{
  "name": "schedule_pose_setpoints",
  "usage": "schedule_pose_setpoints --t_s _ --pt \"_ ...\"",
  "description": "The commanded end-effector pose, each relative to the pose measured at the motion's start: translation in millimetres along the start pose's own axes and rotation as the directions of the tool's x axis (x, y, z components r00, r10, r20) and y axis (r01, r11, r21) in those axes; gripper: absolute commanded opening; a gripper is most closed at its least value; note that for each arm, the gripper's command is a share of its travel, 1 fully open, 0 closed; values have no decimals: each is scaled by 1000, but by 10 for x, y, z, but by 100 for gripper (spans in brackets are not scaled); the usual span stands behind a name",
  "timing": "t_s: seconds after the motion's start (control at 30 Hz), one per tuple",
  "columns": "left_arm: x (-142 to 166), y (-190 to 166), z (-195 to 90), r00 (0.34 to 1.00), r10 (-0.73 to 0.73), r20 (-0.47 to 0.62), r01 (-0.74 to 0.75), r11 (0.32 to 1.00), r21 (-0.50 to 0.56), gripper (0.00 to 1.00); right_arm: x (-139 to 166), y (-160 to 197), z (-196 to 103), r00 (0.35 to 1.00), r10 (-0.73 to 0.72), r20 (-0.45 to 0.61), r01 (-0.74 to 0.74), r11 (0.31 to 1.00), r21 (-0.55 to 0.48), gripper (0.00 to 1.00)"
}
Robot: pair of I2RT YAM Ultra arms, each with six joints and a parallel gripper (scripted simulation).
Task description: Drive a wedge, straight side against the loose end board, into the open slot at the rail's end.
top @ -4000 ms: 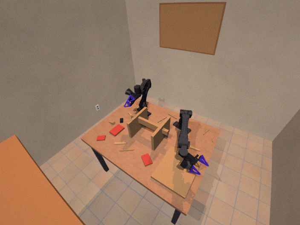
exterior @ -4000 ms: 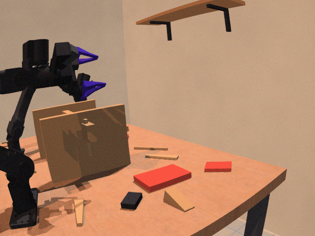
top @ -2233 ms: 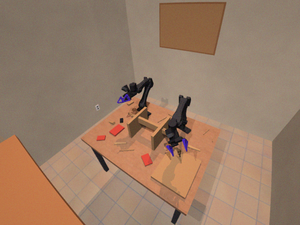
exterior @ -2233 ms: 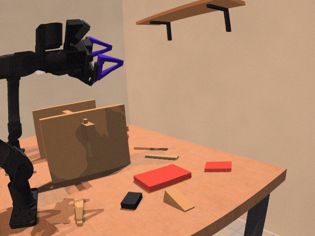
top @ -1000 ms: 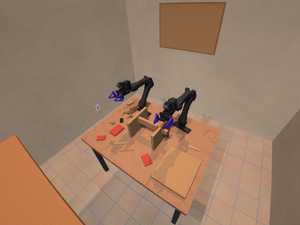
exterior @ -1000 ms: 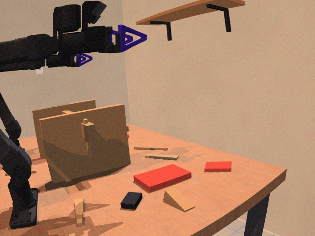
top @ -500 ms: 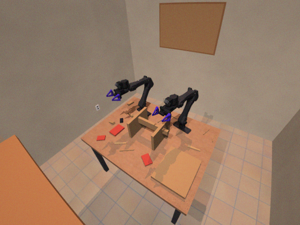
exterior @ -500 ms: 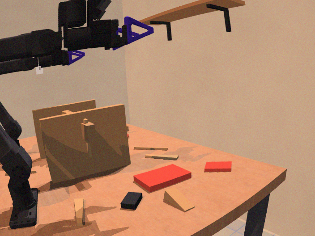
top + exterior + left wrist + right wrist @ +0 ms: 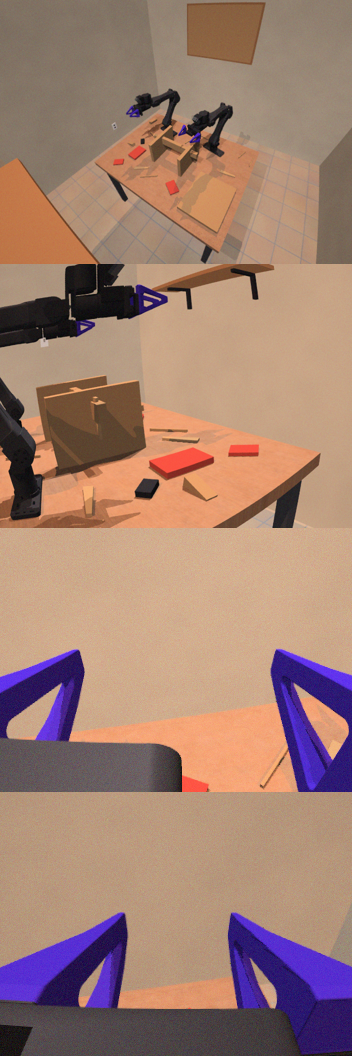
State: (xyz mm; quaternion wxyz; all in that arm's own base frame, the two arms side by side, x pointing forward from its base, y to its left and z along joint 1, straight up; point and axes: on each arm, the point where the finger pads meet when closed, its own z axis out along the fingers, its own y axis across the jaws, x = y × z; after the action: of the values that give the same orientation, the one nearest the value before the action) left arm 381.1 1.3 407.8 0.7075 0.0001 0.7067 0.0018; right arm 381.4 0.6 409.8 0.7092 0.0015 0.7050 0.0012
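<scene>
Beige walls (image 9: 85,56) (image 9: 241,363) (image 9: 175,603) (image 9: 175,852) | tiled floor (image 9: 272,198) (image 9: 263,518) | shadow-streaked wooden table (image 9: 153,190) (image 9: 270,468) (image 9: 150,741) (image 9: 175,999) | left hand (image 9: 185,138) (image 9: 94,324) (image 9: 177,650) wide open | right hand (image 9: 129,115) (image 9: 167,299) (image 9: 178,913) half open, empty

The top view looks steeply down over the whole brown wooden surface (image 9: 159,188) (image 9: 272,462); the closer exterior view looks across it, sharing both upright tan boards (image 9: 161,144) (image 9: 186,160) (image 9: 122,417) (image 9: 42,408).
</scene>
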Motion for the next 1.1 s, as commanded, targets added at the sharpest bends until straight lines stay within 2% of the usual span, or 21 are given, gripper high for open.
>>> schedule_pose_setpoints --t_s 0.0,0.03,0.07,0.27,0.5,0.53,0.6,0.63,0.67,0.7,0.73,0.83,1.0,1.07 --pt "-53 13 -16 1000 -8 8 8 1000 0 100 -382 47 -86 995 -6 96 7 1000 -8 53" --pt "-75 16 -7 1000 -8 20 8 1000 -1 100 -382 44 -87 995 -7 96 7 1000 -7 53" --pt "-49 19 6 1000 -8 12 8 1000 -1 54 -381 2 -88 995 -8 96 8 1000 4 53" --pt "99 38 72 1000 -8 -30 8 1000 -6 54 -376 -9 -95 995 -10 96 10 1000 4 53" --pt "75 -6 45 1000 -8 -20 8 1000 4 54 -372 -11 -101 995 -9 95 9 1000 3 53" --pt "-4 -5 10 1000 -6 1 6 1000 4 54 -372 -11 -101 995 -9 95 9 1000 3 53" --pt "106 -11 60 1000 -9 -26 9 1000 5 54 -370 -12 -105 995 -10 95 9 1000 3 53" --pt "140 -66 92 999 -16 -52 17 1000 15 54 -100 105 38 1000 11 5 -11 1000 -29 53" --pt "3 -63 49 999 -25 -32 26 1000 12 54 -82 98 21 1000 21 -8 -21 1000 -20 53" --pt "93 -70 51 997 -34 -63 35 999 10 54 -37 128 19 999 33 -30 -34 999 -24 53" --pt "46 -80 -32 997 -46 -62 47 999 9 54 -39 165 -24 998 48 -42 -49 998 -29 53" --pt "343 -145 33 980 -81 -183 83 997 2 54 216 322 -13 984 89 -153 -96 994 -43 53" --pt "513 -252 -52 951 -122 -286 125 992 -6 54 424 590 -84 953 127 -274 -150 986 -67 53" --pt "513 -252 -52 951 -122 -286 125 992 -6 54 424 590 -84 953 127 -274 -150 986 -67 53"
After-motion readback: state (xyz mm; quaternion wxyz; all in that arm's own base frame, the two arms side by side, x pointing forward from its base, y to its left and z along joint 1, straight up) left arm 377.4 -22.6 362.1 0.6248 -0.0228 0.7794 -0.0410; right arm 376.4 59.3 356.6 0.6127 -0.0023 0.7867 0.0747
